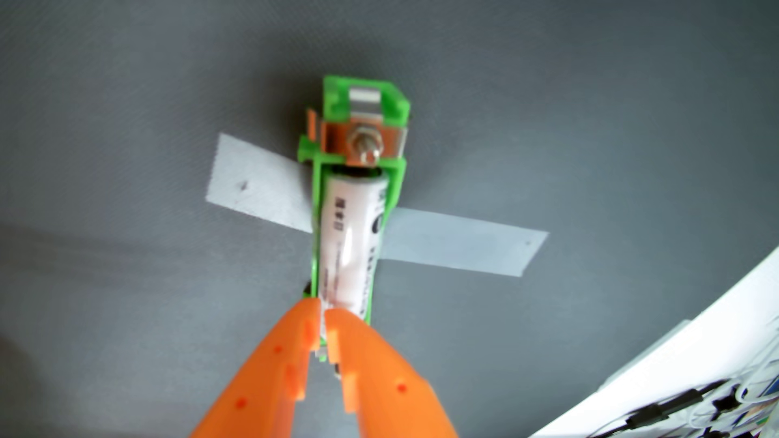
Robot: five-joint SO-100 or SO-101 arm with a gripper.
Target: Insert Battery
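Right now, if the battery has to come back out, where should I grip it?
Probably the near end of the battery, at the gripper. Come from above: the green holder walls its sides and the metal contact blocks its far end.

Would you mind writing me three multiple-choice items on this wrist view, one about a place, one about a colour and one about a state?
1. Where does the white battery lie?
A. Loose on the grey surface
B. In the green holder
C. On the white sheet at the right edge

2. What colour are the gripper jaws?
A. Orange
B. Black
C. Blue

3. How do the jaws stand?
A. Spread wide beside the holder
B. Out of view
C. Nearly closed at the battery's near end

Answers:
1 B: the holder's green walls run along both sides of the battery, with the metal bolt at the far end.
2 A: both jaws are bright orange.
3 C: only a thin gap shows between the tips, which meet at the battery's near end; whether they grip it cannot be told.
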